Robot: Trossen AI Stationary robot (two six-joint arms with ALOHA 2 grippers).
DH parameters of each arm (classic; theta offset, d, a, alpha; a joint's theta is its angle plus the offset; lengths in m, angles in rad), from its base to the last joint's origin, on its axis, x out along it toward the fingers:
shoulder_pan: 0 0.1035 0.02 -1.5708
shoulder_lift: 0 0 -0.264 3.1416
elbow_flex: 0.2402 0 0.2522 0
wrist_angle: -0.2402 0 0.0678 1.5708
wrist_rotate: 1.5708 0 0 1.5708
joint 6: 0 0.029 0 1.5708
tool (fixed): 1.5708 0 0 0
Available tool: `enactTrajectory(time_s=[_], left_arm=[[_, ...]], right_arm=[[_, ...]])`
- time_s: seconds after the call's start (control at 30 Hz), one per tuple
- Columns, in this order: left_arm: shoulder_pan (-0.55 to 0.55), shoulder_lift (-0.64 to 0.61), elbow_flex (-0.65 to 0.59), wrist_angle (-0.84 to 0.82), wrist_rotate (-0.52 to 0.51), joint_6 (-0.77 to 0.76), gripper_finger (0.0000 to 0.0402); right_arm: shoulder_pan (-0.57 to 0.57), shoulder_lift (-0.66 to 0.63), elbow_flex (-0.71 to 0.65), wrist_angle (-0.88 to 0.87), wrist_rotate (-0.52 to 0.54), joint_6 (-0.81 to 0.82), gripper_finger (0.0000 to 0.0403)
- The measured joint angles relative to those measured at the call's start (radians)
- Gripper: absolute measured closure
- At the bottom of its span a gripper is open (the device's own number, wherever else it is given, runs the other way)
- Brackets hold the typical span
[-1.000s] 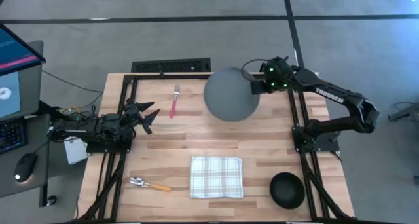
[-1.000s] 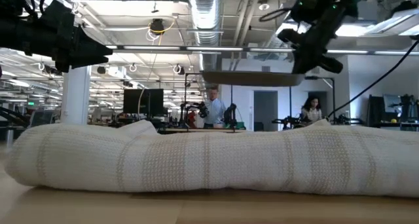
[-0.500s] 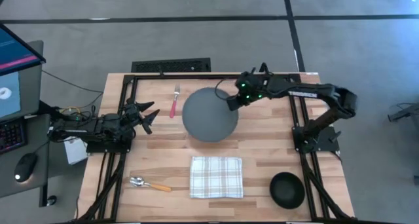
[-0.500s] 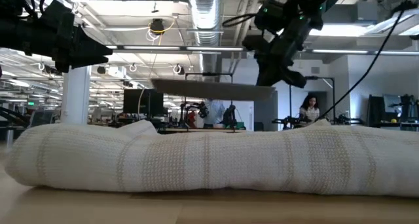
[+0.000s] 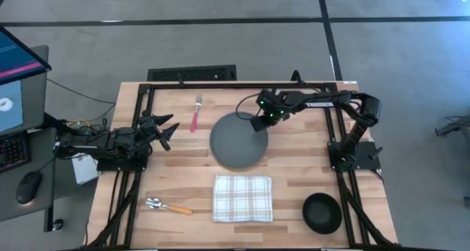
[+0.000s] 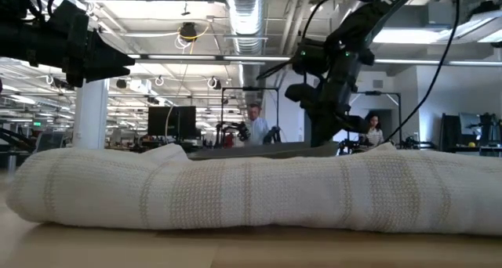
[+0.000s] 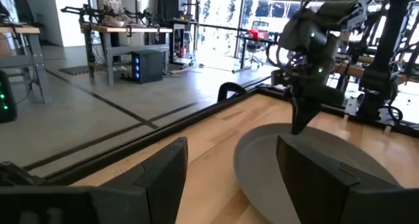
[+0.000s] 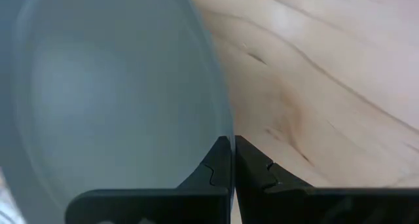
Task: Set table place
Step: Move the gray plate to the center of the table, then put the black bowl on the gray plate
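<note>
A dark grey round plate (image 5: 236, 142) hangs low and nearly level over the middle of the table (image 5: 294, 170). My right gripper (image 5: 258, 123) is shut on its far right rim. The low view shows the plate edge-on (image 6: 243, 149) just behind the napkin. A white-grey checked napkin (image 5: 242, 198) lies flat near the front edge. The black bowl (image 5: 322, 212) stands at the front right. A pink-handled fork (image 5: 196, 113) lies at the far left, and an orange-handled spoon (image 5: 167, 205) at the front left. My left gripper (image 5: 167, 130) waits open at the left rail. My right gripper pinches the plate's rim (image 8: 226, 127) between its two shut fingers, one on the upper face and one beneath. The fingers (image 7: 301, 122) slant steeply down from the table's far right side. The plate stays about level; I cannot tell whether its underside touches the table.
A black metal rail frame (image 5: 338, 133) borders the work area on both sides and at the back. Bare wood lies between the plate and the napkin and to the right of the plate. Beyond the table the low view shows people in the room.
My right gripper has carried the plate from over the table's far middle toward the table's left and near edges. It has sunk and tipped more steeply down. The plate has stayed about level and come down close to the tabletop, just beyond the napkin's far edge.
</note>
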Motion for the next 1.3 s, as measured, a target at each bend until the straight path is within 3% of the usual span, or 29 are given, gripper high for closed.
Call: enactTrajectory(time_s=[0.27, 0.47, 0.97, 1.3], left_arm=[[0.000, 0.000, 0.000, 0.000, -0.001, -0.002, 0.0178], [0.000, 0.000, 0.000, 0.000, 0.000, -0.001, 0.0178], [0.000, 0.000, 0.000, 0.000, 0.000, 0.000, 0.0178], [0.000, 0.000, 0.000, 0.000, 0.000, -0.001, 0.0178]], right_arm=[[0.000, 0.058, 0.000, 0.000, -0.002, -0.001, 0.0375], [0.000, 0.069, 0.000, -0.007, 0.002, -0.008, 0.0324], [0.000, 0.066, 0.004, -0.012, -0.001, -0.010, 0.0251], [0.000, 0.065, 0.146, -0.156, -0.016, -0.122, 0.0222]])
